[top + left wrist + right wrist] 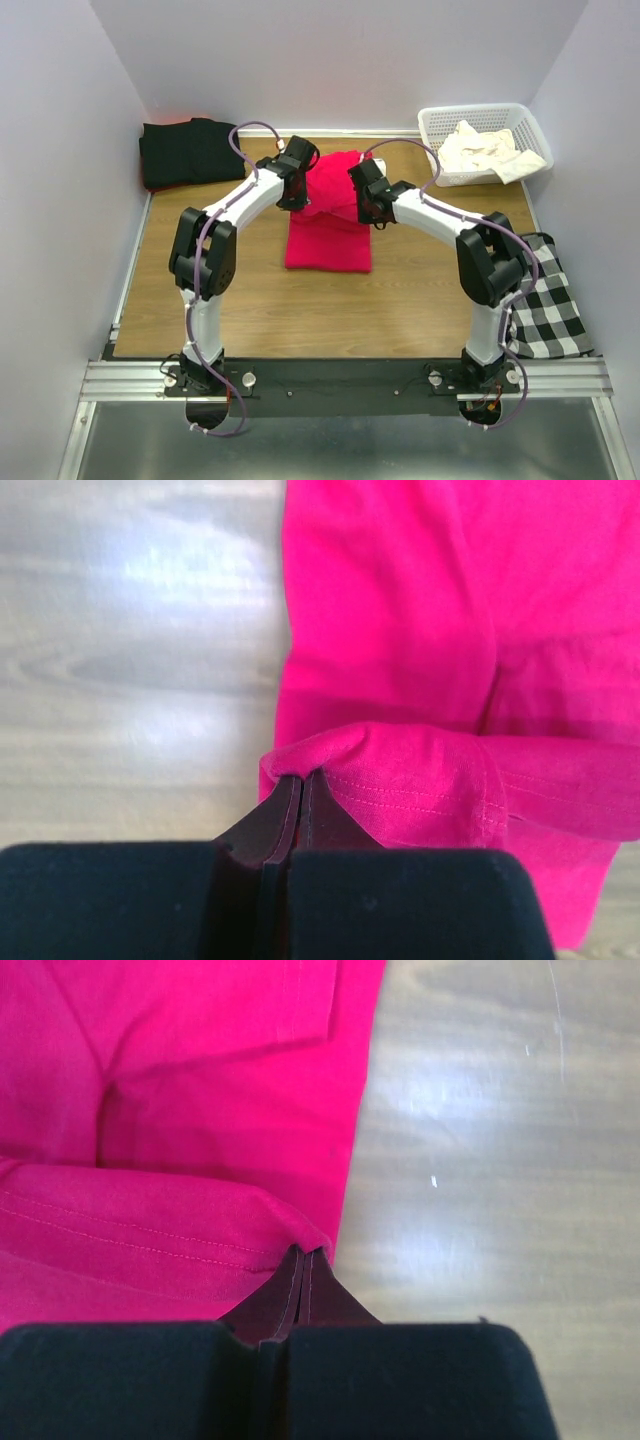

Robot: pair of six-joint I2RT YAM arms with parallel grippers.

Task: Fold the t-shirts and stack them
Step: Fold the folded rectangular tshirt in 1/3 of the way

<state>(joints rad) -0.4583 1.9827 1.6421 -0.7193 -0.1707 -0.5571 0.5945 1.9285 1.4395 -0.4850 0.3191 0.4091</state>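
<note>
Pinching with left gripper point(300, 780) and right gripper point(303, 1256), both closed, the hemmed corners of the soft crimson-red fabric t-shirt point(420, 630) right at their tips, probably to carry the fold evenly over the flat part ahead.

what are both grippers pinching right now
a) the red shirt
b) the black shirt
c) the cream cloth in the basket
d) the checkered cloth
a: the left gripper and the right gripper are each shut on a stitched edge of the red shirt, one at either side.
</note>
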